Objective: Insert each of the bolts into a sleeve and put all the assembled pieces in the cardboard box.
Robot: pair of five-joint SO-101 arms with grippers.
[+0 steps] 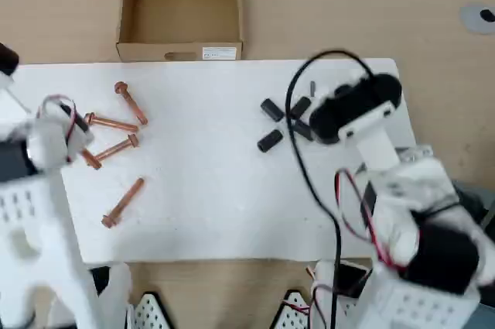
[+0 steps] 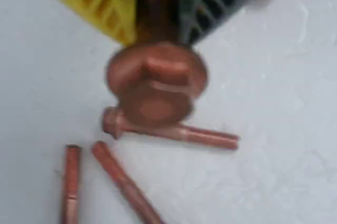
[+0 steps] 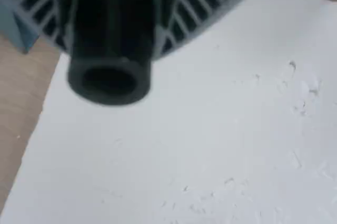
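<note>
Left wrist view: your left gripper [image 2: 158,16] clenches a copper bolt [image 2: 156,84]. Your right gripper [image 3: 113,8] grasps a black sleeve [image 3: 109,71].

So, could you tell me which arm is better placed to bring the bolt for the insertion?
Left: the left gripper grips a bolt, with spare bolts beside it; the right gripper holds a sleeve.

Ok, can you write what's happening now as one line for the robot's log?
left jaws: shut on bolt | right jaws: shut on sleeve | box: empty | loose bolts, loose sleeves: on white board
</note>
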